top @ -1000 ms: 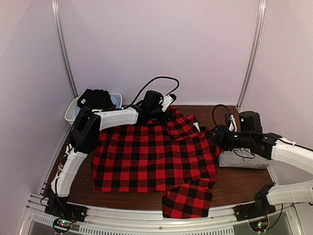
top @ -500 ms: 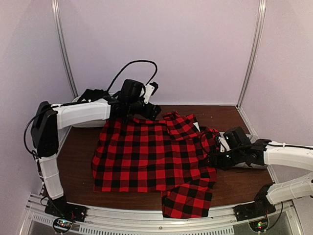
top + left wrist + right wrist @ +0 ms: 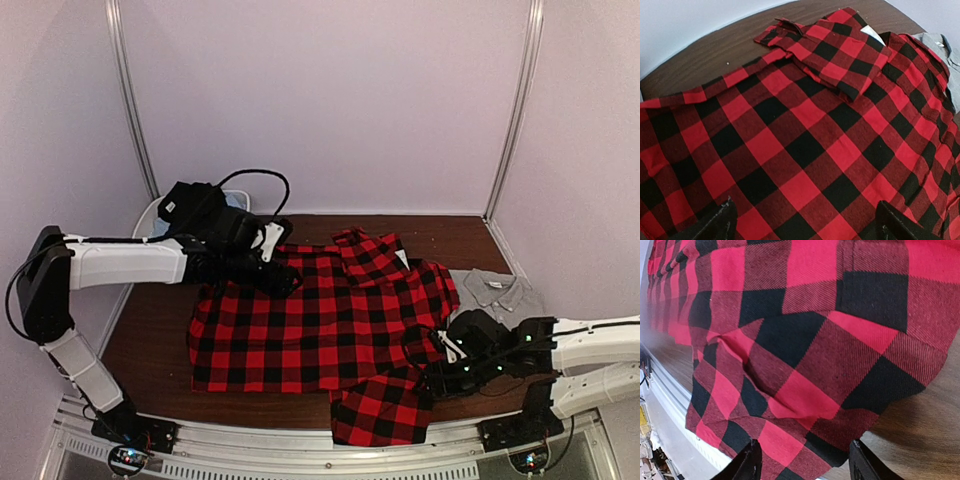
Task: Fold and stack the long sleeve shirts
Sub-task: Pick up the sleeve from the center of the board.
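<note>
Red-and-black check flannel shirt (image 3: 310,320): spread across the middle of the surface (image 3: 160,330), sleeve (image 3: 385,408) draped over the near edge. Grey shirt (image 3: 500,292): right edge. Left claw (image 3: 283,281), right claw (image 3: 436,378): both spread, empty. Risk: a shallow pinch on the sleeve may drag the flannel off the near edge.

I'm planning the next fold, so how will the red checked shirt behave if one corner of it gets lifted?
Probably floppy: the red checked shirt lies flat with soft creases, and its sleeve spills over the near edge of the table. Lifted by a corner, it would likely sag and trail. Pushed, it probably bunches rather than slides, judging by the wrinkles near that sleeve.
</note>
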`<action>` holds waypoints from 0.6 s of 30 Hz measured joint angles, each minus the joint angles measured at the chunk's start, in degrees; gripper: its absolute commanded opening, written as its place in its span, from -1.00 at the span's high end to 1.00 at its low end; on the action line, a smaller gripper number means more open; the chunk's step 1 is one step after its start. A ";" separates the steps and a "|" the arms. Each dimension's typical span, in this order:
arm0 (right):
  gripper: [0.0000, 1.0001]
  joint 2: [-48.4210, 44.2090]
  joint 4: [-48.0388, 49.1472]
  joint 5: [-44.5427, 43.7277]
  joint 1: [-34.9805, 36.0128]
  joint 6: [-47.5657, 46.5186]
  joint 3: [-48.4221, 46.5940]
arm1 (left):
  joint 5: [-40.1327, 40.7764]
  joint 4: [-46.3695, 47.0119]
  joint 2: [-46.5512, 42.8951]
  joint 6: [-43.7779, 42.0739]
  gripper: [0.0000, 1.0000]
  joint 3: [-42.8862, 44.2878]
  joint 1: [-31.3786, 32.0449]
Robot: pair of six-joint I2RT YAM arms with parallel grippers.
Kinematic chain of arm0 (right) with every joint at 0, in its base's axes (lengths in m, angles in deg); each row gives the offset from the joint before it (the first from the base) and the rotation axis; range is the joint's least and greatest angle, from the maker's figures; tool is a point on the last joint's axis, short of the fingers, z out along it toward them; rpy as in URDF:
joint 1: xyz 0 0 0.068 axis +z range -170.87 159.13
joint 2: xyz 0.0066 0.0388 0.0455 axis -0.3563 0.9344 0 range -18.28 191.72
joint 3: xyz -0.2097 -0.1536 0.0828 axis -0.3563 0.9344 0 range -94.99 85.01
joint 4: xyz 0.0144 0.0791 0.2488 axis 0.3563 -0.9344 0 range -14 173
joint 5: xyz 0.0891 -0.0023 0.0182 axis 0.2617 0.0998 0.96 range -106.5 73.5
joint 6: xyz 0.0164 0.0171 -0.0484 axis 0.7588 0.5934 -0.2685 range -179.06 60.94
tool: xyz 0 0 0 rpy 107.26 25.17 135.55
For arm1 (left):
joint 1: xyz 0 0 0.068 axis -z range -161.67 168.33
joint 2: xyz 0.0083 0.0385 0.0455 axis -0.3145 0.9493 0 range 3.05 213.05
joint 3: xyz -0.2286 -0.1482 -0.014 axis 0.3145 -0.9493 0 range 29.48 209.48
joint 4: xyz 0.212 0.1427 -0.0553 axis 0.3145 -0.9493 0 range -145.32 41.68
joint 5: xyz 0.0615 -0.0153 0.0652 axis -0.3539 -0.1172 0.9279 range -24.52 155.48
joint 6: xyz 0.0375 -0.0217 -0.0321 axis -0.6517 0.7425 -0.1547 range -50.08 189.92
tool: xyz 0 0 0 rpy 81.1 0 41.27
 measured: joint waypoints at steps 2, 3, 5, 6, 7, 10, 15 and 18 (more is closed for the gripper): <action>-0.17 0.07 -0.15 -0.70 0.76 1.22 0.72 | -0.94 -0.70 -1.95 0.70 -0.95 -2.64 0.13; -0.16 0.11 -0.26 -1.20 0.90 1.57 0.76 | -1.16 -1.22 -2.89 0.92 -0.95 -3.65 0.20; -0.14 0.15 -0.61 -2.86 1.03 1.99 0.33 | -1.44 -2.86 -5.60 1.49 -0.95 -6.03 0.35; -0.13 0.26 -1.11 -4.26 1.01 2.01 -0.28 | -1.49 -3.72 -7.15 1.88 -0.95 -7.17 0.35; -0.13 0.39 -1.46 -5.20 1.01 1.95 -0.83 | -1.55 -4.70 -8.59 2.27 -0.96 -8.04 0.37; -0.13 1.86 -2.91 -9.42 0.61 1.64 -3.74 | -1.25 -7.56 -12.35 4.02 -0.95 -10.01 0.37; -0.12 6.56 -5.18 -15.43 -1.84 0.35 -7.52 | 1.97 -13.92 -15.74 7.98 -0.93 -12.90 0.35; -0.11 8.81 -6.16 -17.64 -4.39 -0.57 -7.80 | 2.78 -16.37 -18.05 11.41 -0.93 -16.61 0.20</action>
